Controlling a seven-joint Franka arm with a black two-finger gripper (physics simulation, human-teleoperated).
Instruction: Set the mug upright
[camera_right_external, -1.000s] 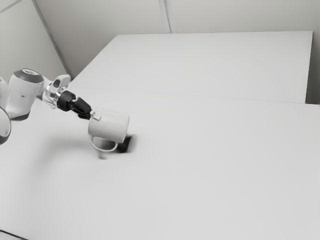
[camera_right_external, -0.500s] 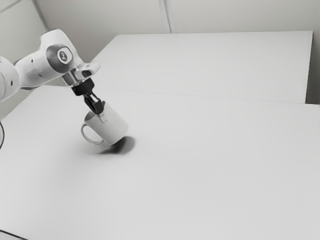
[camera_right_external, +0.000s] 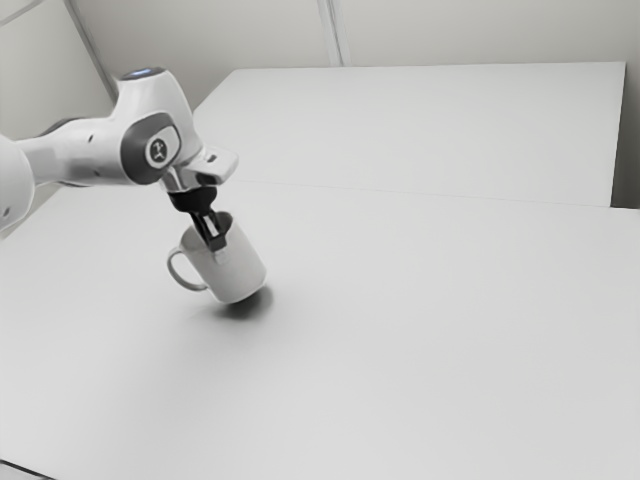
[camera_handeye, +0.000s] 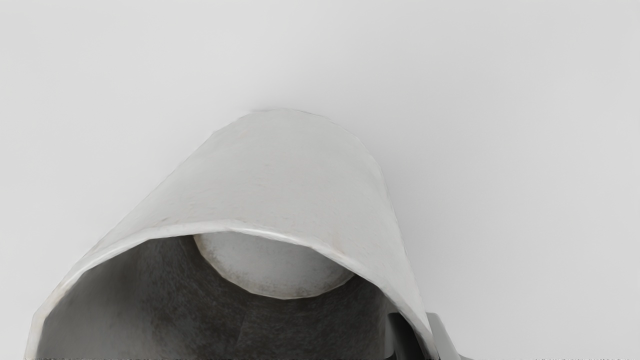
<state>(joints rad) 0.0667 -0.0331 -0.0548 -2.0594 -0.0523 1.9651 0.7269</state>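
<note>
Spreading beneath the tilted mug, a pale table, grey walls beyond.

I count one mug in all, and it has one handle. On my end there is one arm with one tool, which makes two fingers. For flat tops I get two: one desk and one pale surface beyond it. Of dark cables, I can make out one in the exterior view
</note>
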